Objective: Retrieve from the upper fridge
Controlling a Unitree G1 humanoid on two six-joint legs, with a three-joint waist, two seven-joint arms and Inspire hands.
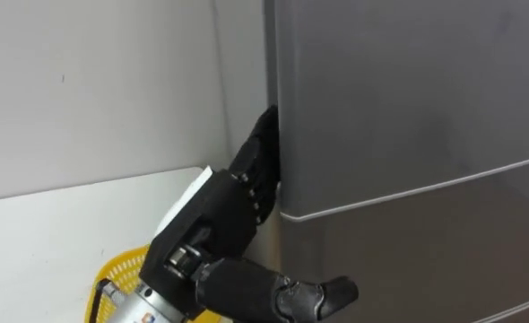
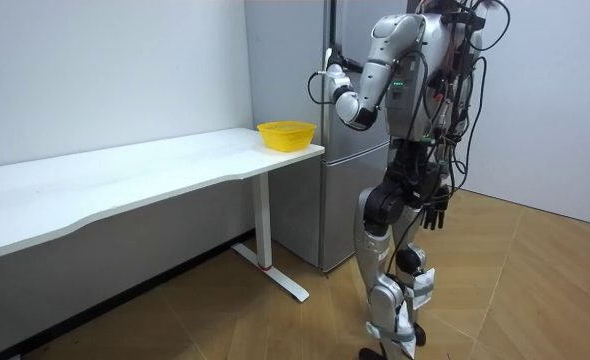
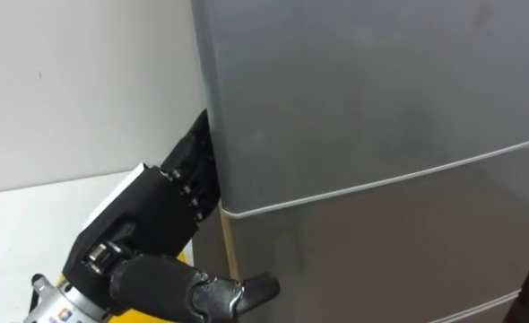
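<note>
White wall and table [image 2: 125,170] flank the grey fridge [image 1: 408,260]; its upper door [image 1: 408,90] is closed, contents hidden; left hand [image 1: 220,215] reaches the door's left edge, grip impossible to tell; right hand [image 2: 435,215] hangs slack-fingered; door likely stiff, smooth, best pulled at that edge.

Basket [image 2: 286,134] on table [image 2: 125,178] end, fridge [image 1: 408,108] just R of it, w/ left hand [image 1: 221,213] at door's left edge.

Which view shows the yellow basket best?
The room view: the whole yellow basket stands at the end of the white table beside the fridge. The left eye view shows part of its rim behind the left hand; the right eye view, yellow traces.
</note>
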